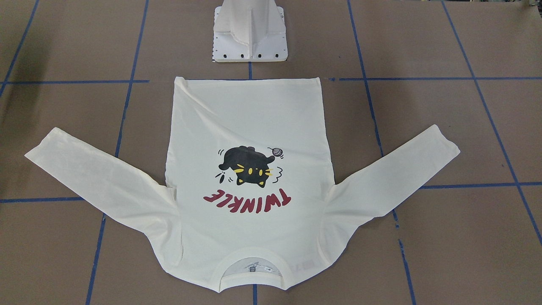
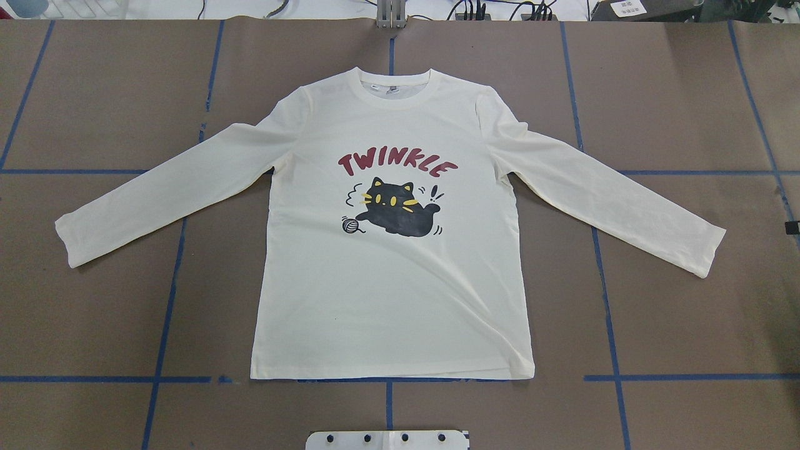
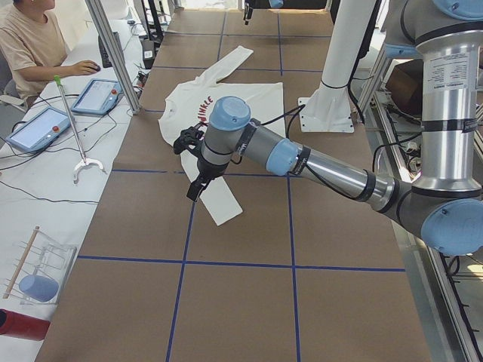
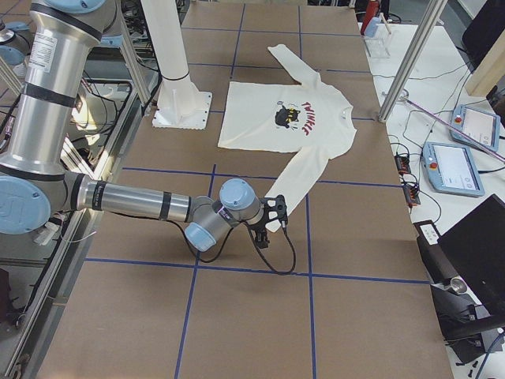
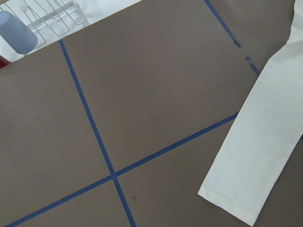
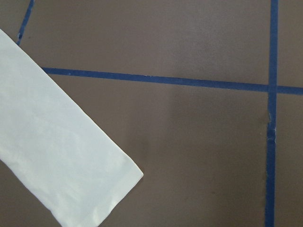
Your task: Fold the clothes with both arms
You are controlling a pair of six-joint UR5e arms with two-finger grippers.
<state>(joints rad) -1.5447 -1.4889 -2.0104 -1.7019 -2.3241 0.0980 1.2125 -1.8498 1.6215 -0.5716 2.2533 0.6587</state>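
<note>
Overhead exterior is showing the T-shirt [image 2: 387,300] lying flat, print up, mid-frame on the bench [image 2: 94,312]. Left tool [image 3: 195,188] and right tool [image 4: 272,227] are hanging above the bench; open or closed, I cannot tell. Neither is pinching anything.

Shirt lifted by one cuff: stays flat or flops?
Likely flops: the T-shirt lies thin and flat with soft wrinkles, so the sleeve would probably drape and drag the body. Pushed, it would probably bunch rather than slide on the matte table cover.
</note>
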